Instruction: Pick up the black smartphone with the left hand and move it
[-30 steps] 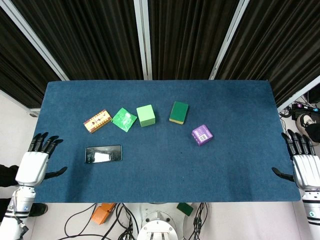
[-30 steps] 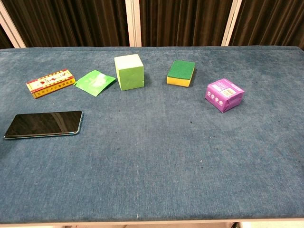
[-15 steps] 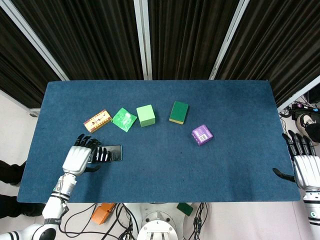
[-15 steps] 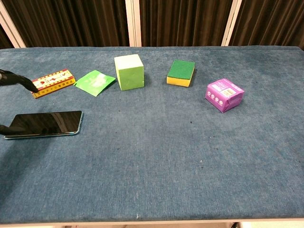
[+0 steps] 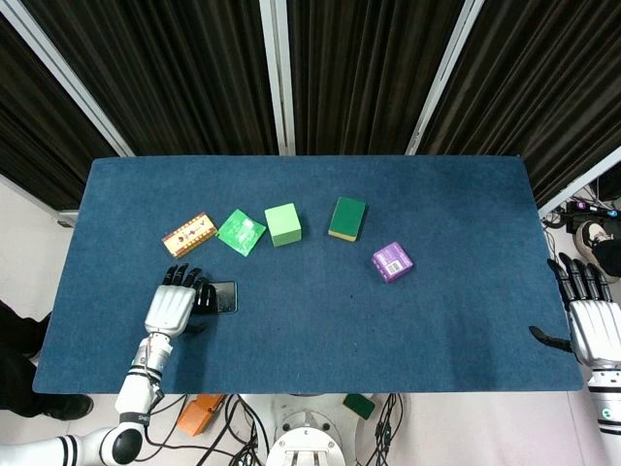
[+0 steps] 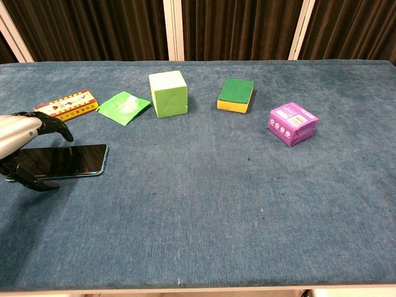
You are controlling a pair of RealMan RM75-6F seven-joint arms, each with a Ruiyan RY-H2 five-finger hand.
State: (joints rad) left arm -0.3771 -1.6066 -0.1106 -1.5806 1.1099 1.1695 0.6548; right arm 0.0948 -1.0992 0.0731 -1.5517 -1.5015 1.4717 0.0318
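The black smartphone point(image 5: 225, 296) point(image 6: 71, 159) lies flat on the blue table point(image 5: 388, 330), near the front left. My left hand point(image 5: 173, 306) point(image 6: 18, 139) hovers over its left end, covering that part in the head view. In the chest view its fingers point(image 6: 54, 125) arch above the phone's far edge and its thumb reaches around the near edge. I see no firm grip, and the phone still rests on the cloth. My right hand point(image 5: 589, 325) is beyond the table's right edge, fingers spread and holding nothing.
Behind the phone runs a row of objects: a red-and-yellow box point(image 5: 189, 234) point(image 6: 66, 106), a green packet point(image 5: 241, 231) point(image 6: 124, 106), a light green cube point(image 5: 282, 223) point(image 6: 168, 93), a green-and-yellow sponge point(image 5: 347, 217) point(image 6: 236, 95) and a purple box point(image 5: 392, 261) point(image 6: 292, 123).
My left hand came in from beyond the table's left edge and now sits over the phone's left end, fingers curving around it. The phone and my right hand have not moved.
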